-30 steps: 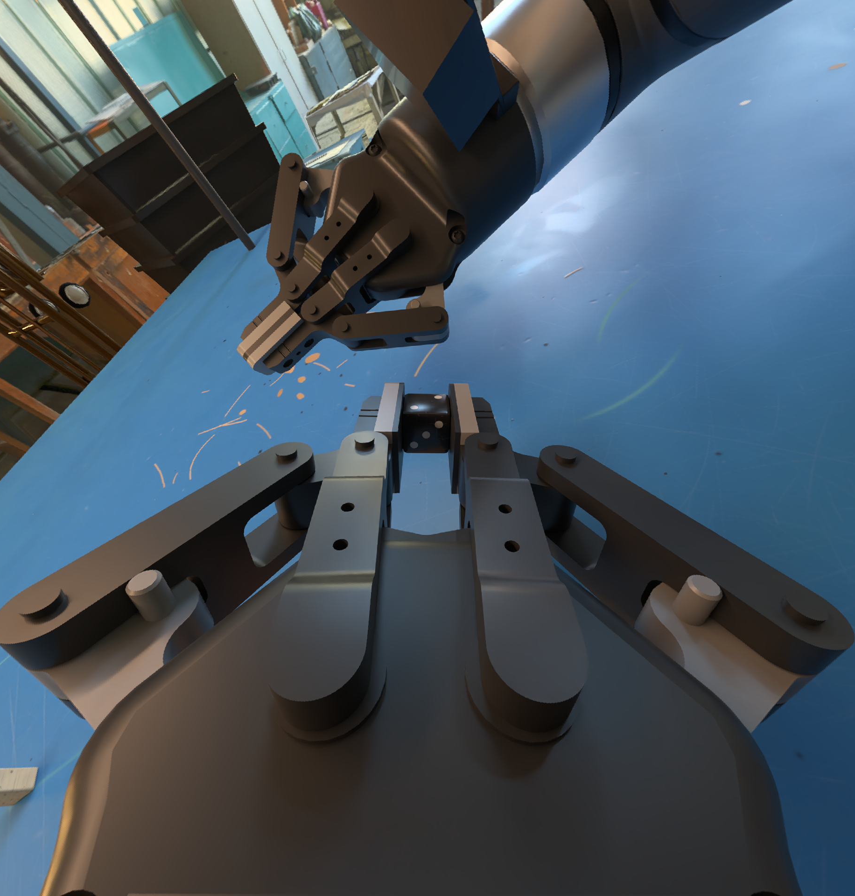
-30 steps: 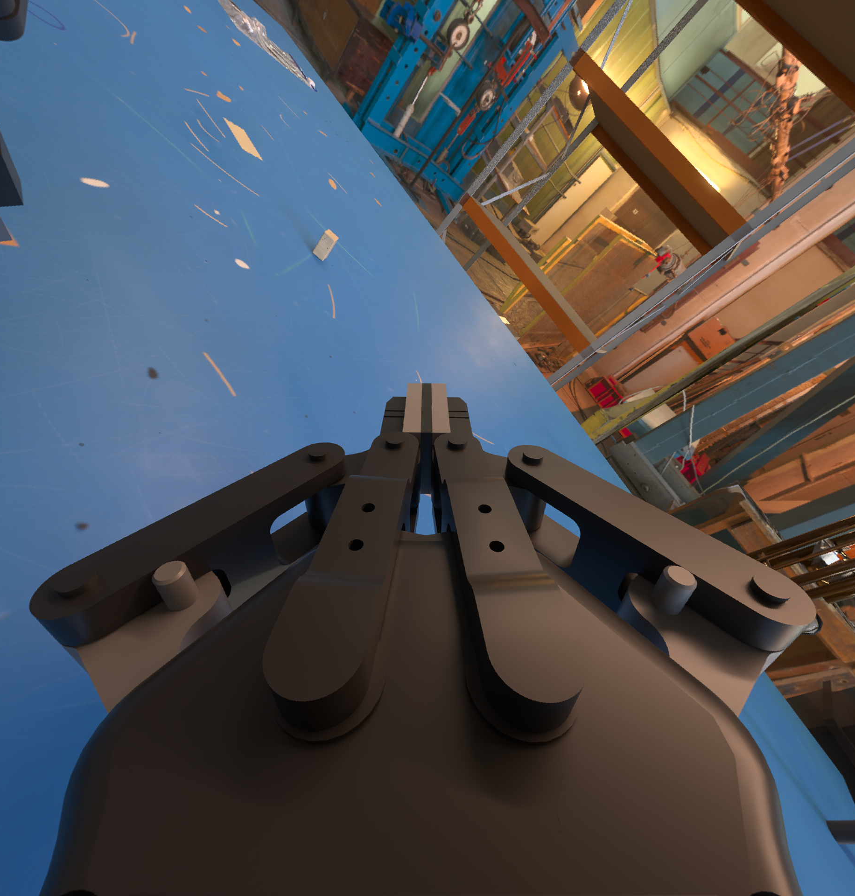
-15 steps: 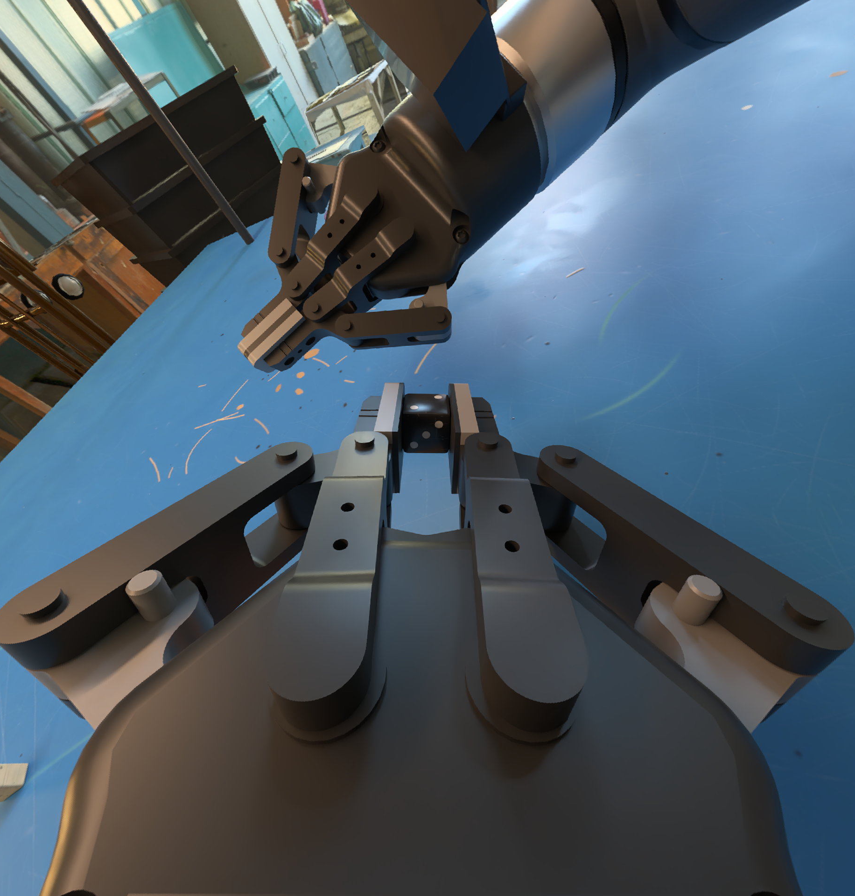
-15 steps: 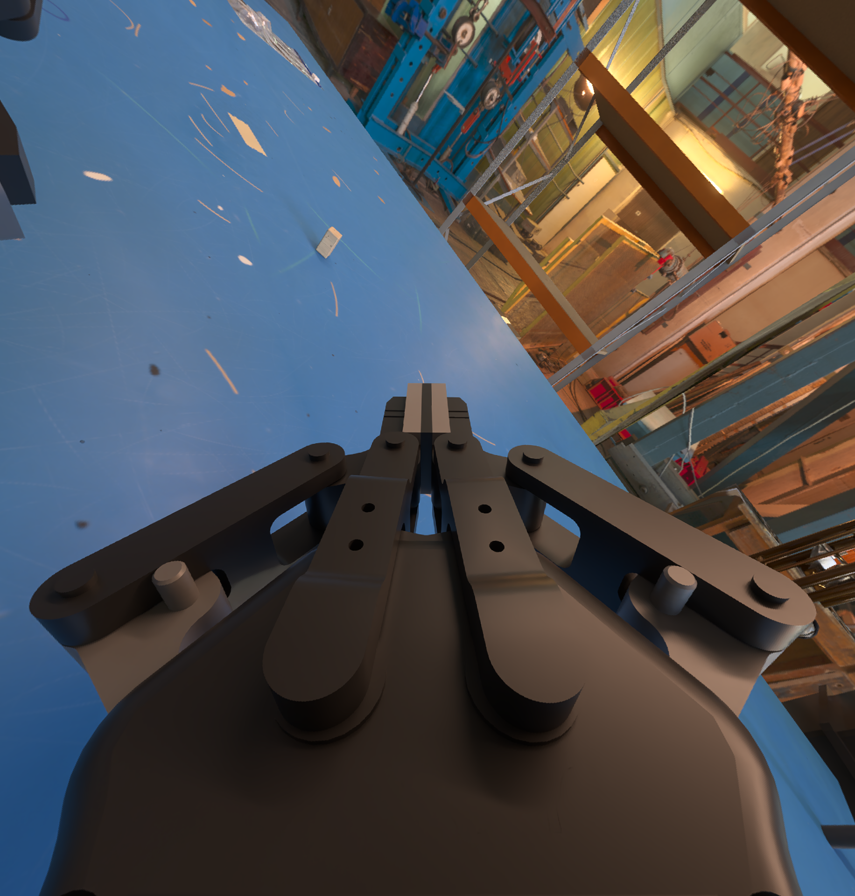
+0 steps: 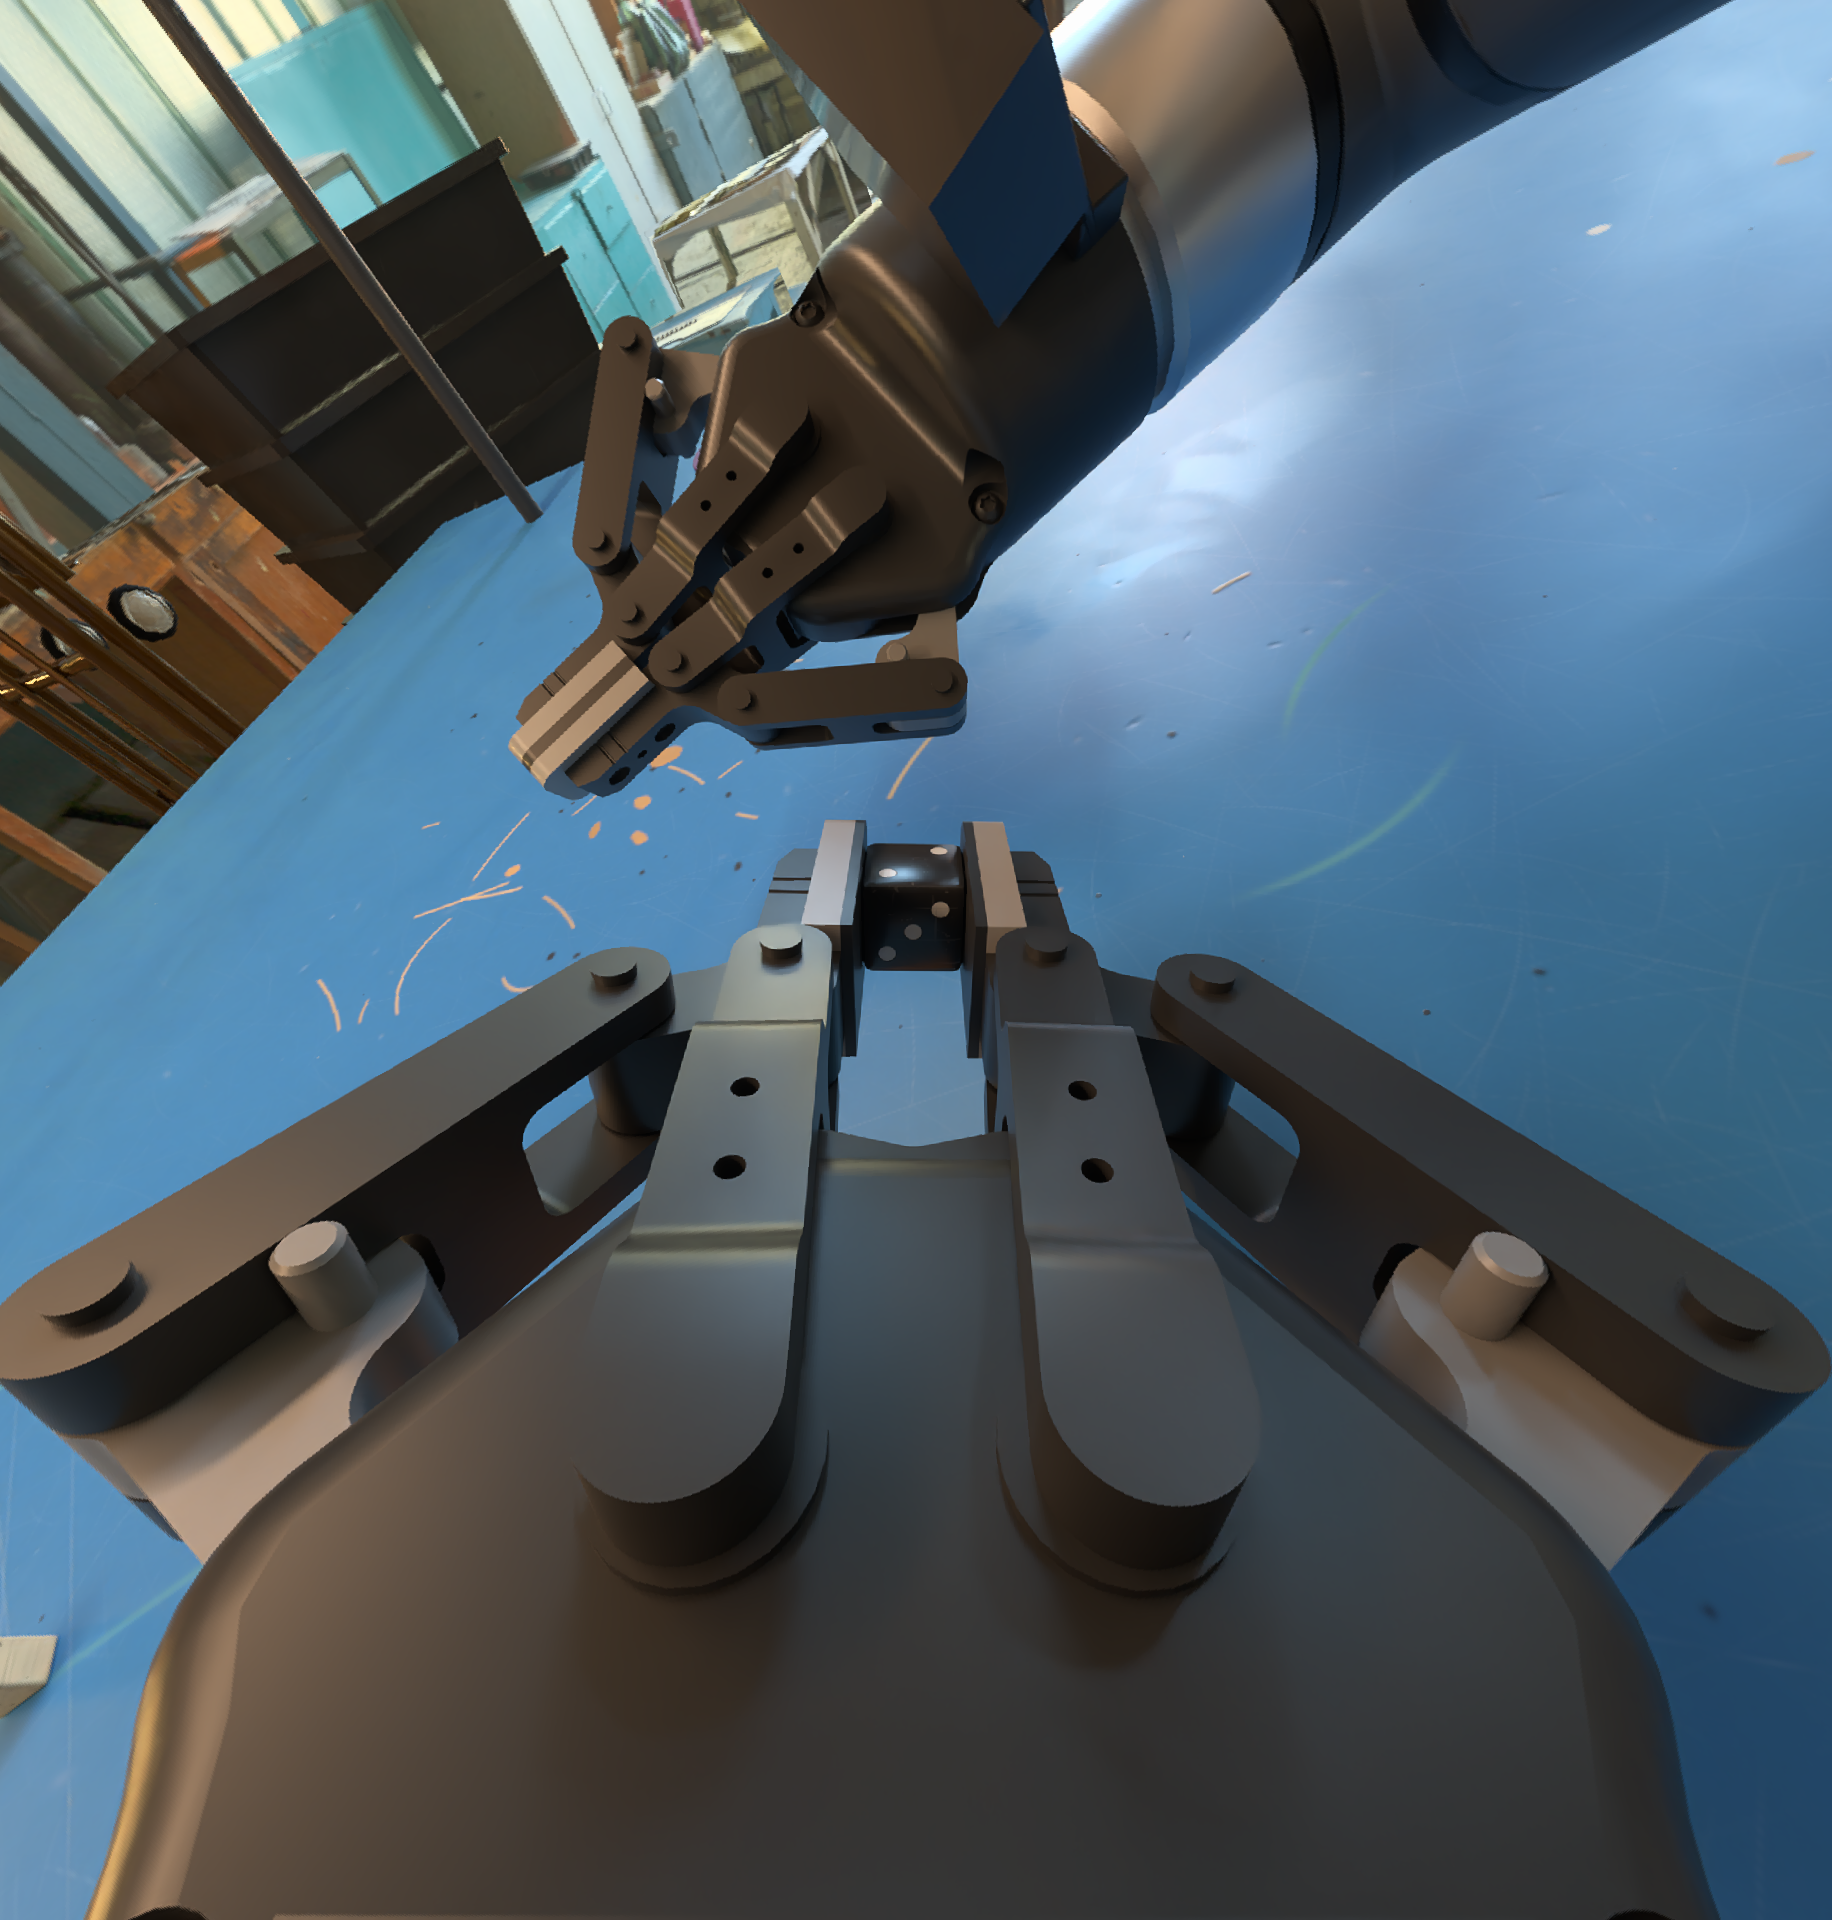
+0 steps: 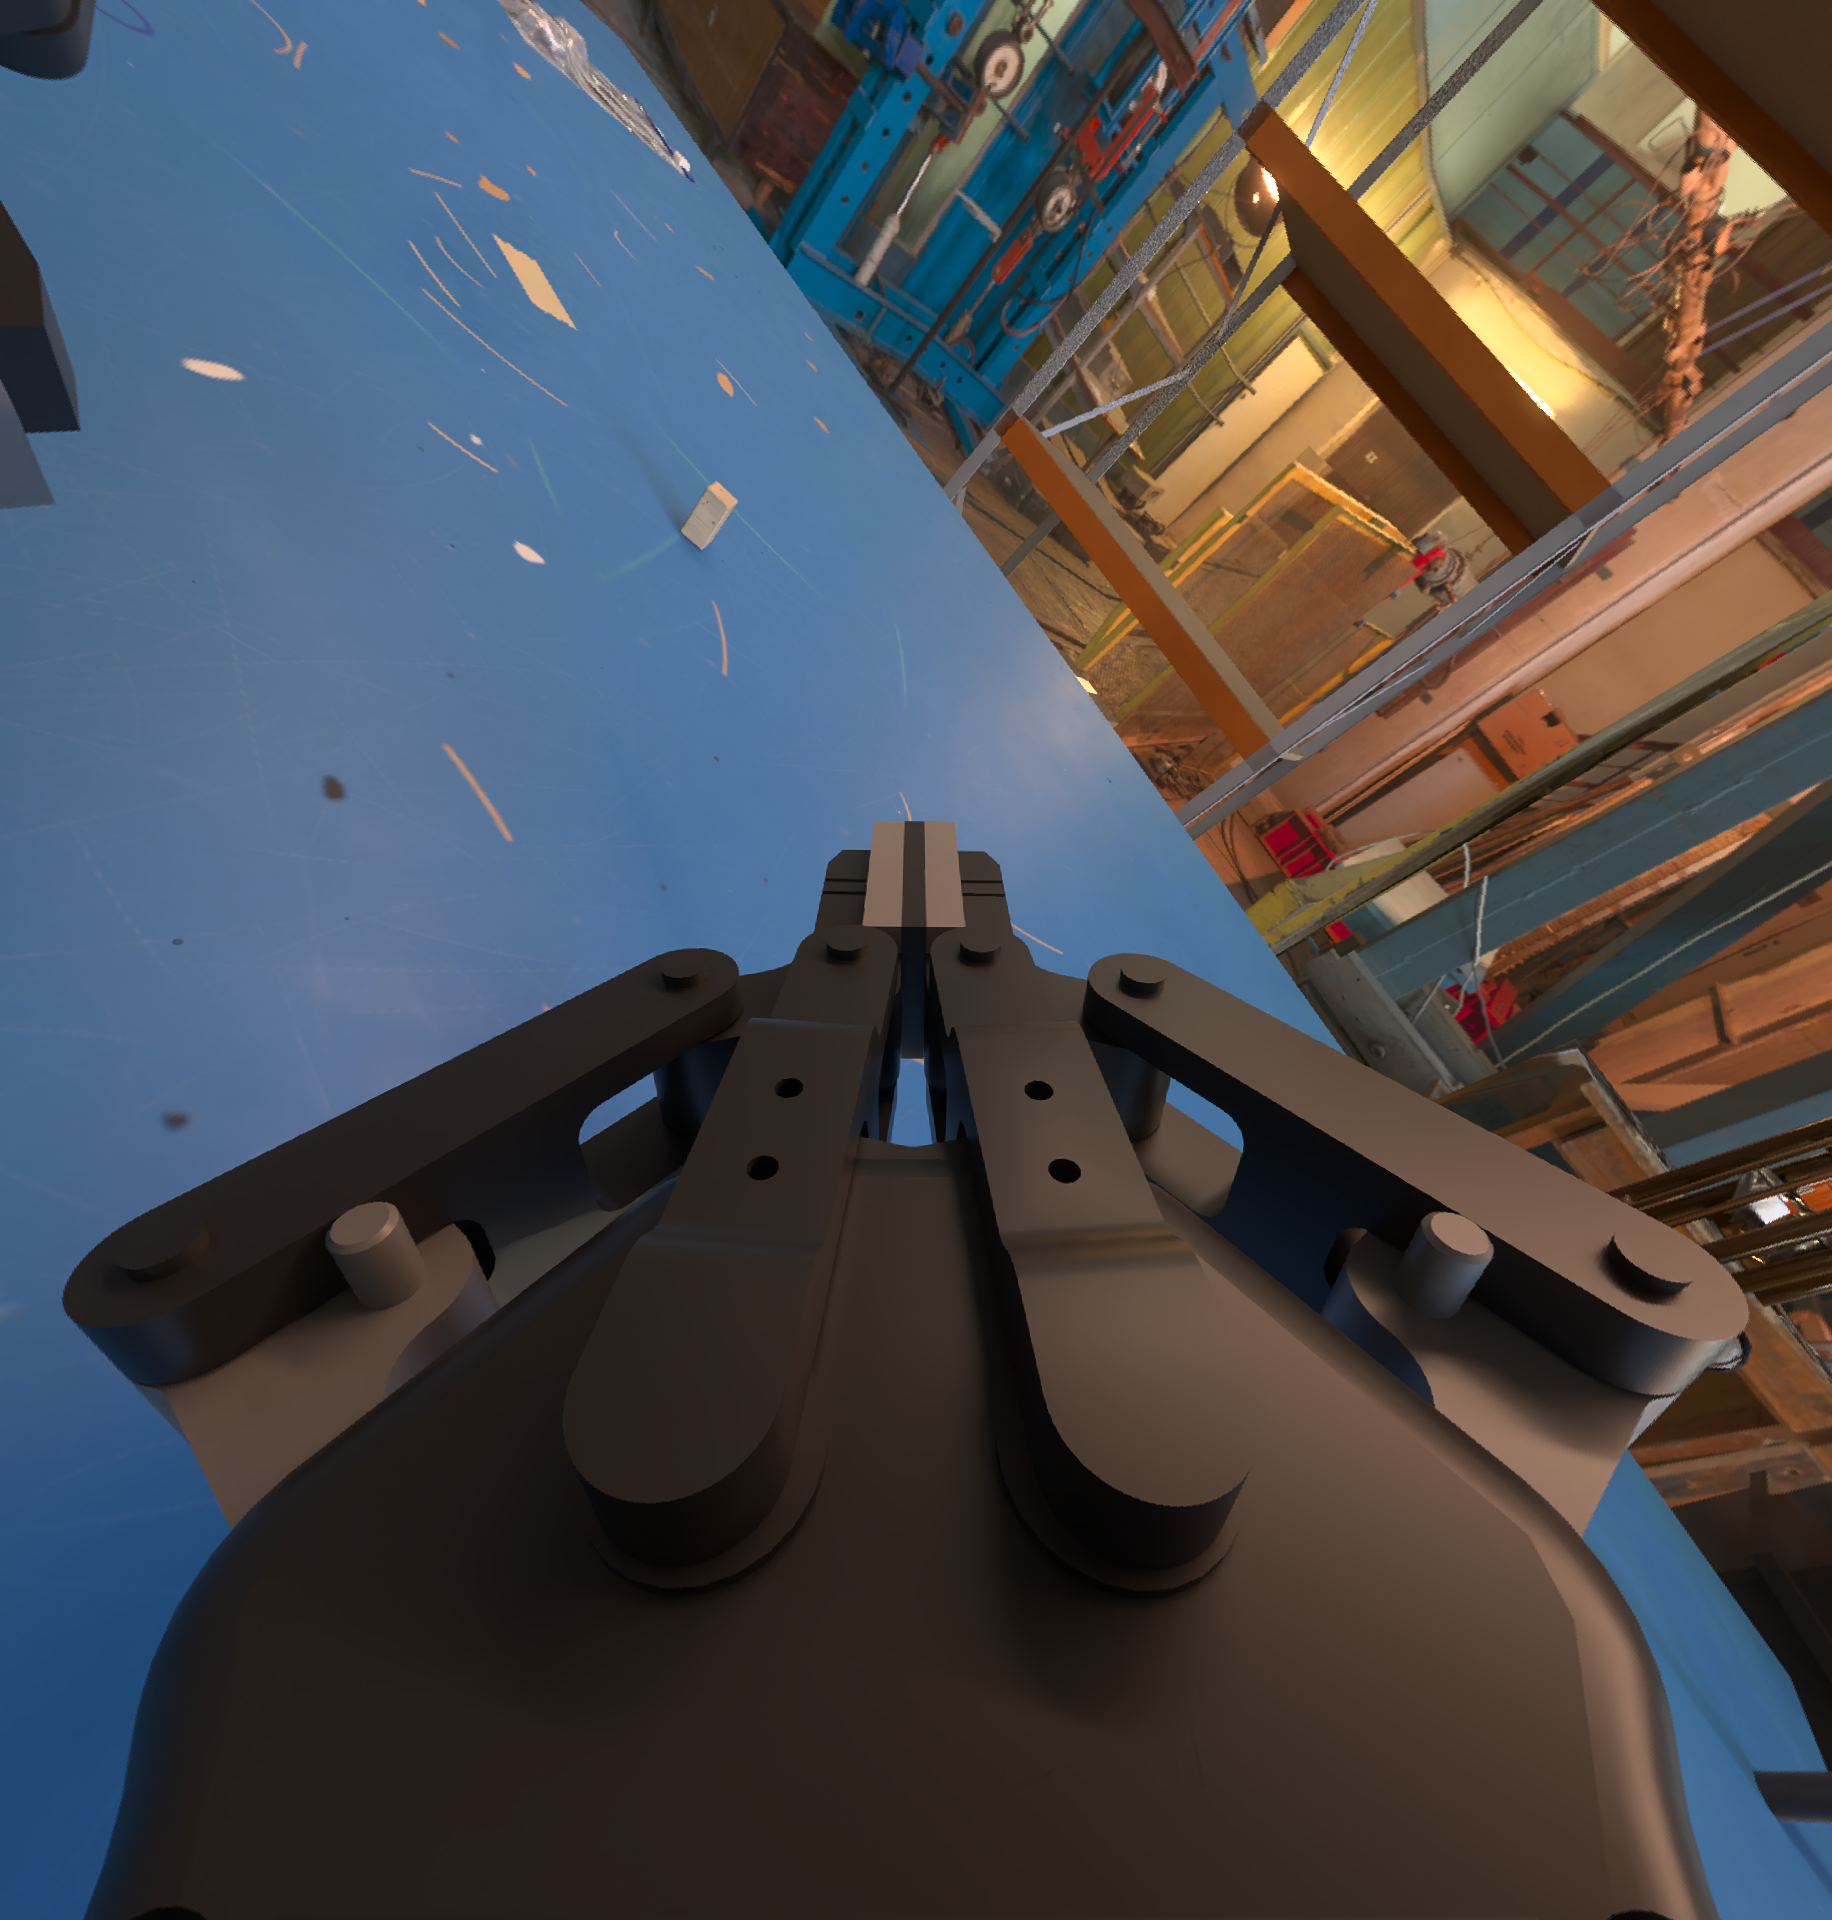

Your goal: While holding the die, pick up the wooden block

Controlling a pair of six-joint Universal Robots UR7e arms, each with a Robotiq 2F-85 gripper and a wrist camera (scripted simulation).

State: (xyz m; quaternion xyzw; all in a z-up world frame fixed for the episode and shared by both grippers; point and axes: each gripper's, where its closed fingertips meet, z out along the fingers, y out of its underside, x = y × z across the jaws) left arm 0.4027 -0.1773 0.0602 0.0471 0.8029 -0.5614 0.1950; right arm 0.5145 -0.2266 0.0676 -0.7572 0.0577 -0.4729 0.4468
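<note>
Left pincer (image 5: pixel 913 902) clamps black white-pipped die (image 5: pixel 913 906). Right pincer (image 6: pixel 913 875) fully closed, empty; needs opening, approach small pale wooden block (image 6: pixel 708 513) on blue counter (image 6: pixel 268 675) w/ care.

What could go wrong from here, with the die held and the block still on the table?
1. The right pincer is shut and empty; unless it opens before descending, it will likely shove the wooden block rather than grasp it.
2. The block lies flat and low on the blue table, so fingertips may strike the surface.
3. The left pincer holds the die near its fingertips, close to the right pincer; a bump could knock it loose.
</note>
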